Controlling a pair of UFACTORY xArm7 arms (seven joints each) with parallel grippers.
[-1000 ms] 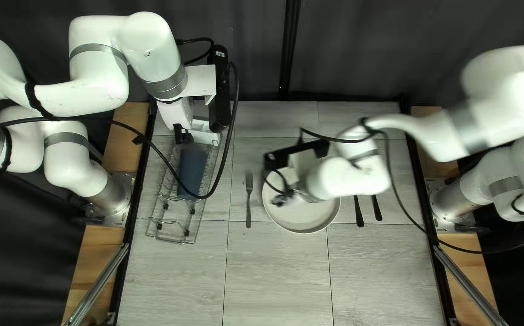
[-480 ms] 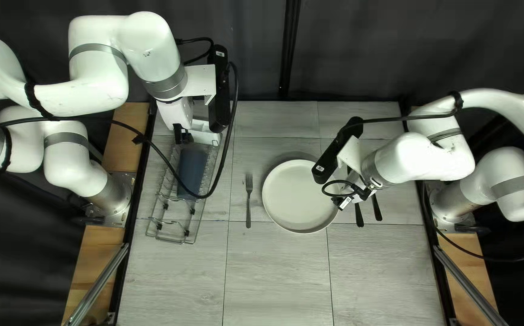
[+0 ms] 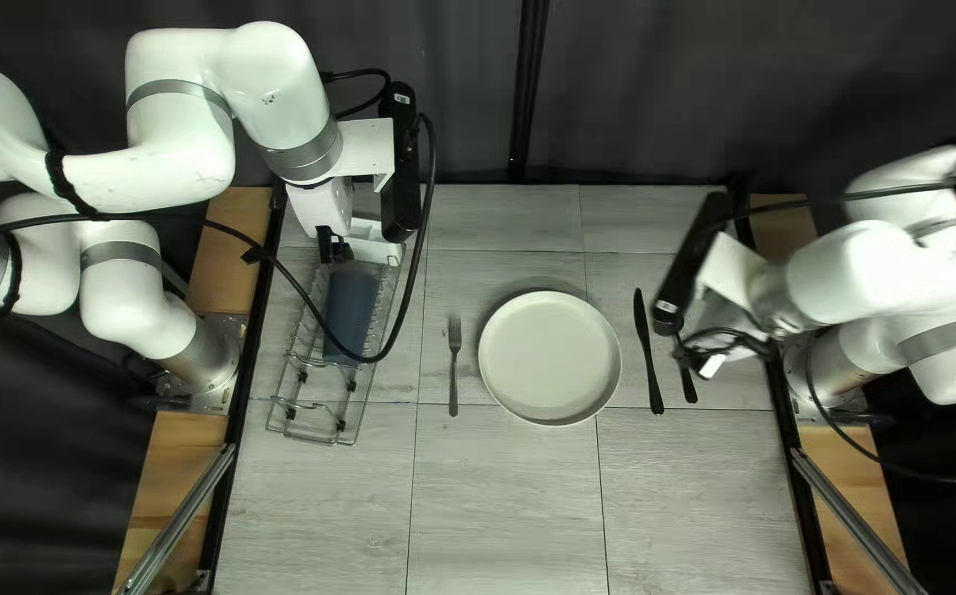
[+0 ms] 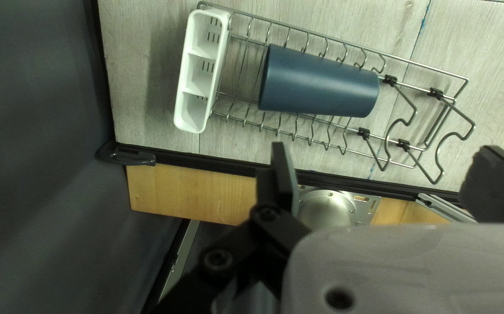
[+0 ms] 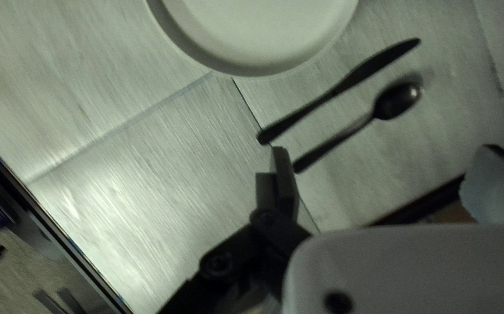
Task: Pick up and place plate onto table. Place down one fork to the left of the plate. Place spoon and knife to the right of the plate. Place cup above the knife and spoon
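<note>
right arm (image 3: pixel 886 270): swung away from the plate (image 3: pixel 549 358), out to its right, uncovering the whole knife (image 3: pixel 649 353); fork (image 3: pixel 455 364) and left arm (image 3: pixel 180 121) unmoved.
cup (image 3: pixel 348 314): well left of the plate, past the fork, on its side in the wire rack (image 4: pixel 390 80).
cup's long axis: along the rack, roughly in line with the left gripper's opening, so a wrist turn seems needed to grip across it.
nearer arm: left, by far.
left gripper (image 4: pixel 385 152): jaws wide apart, cup ahead of them, untouched.
right gripper (image 5: pixel 386 152): jaws apart, nothing held.
spoon (image 5: pixel 396 102): right of the plate, beyond the knife; its bowl shows in the right wrist view, hidden in the top left view.
likely next: cup to the plate's right, above knife and spoon; it could roll if nudged.
</note>
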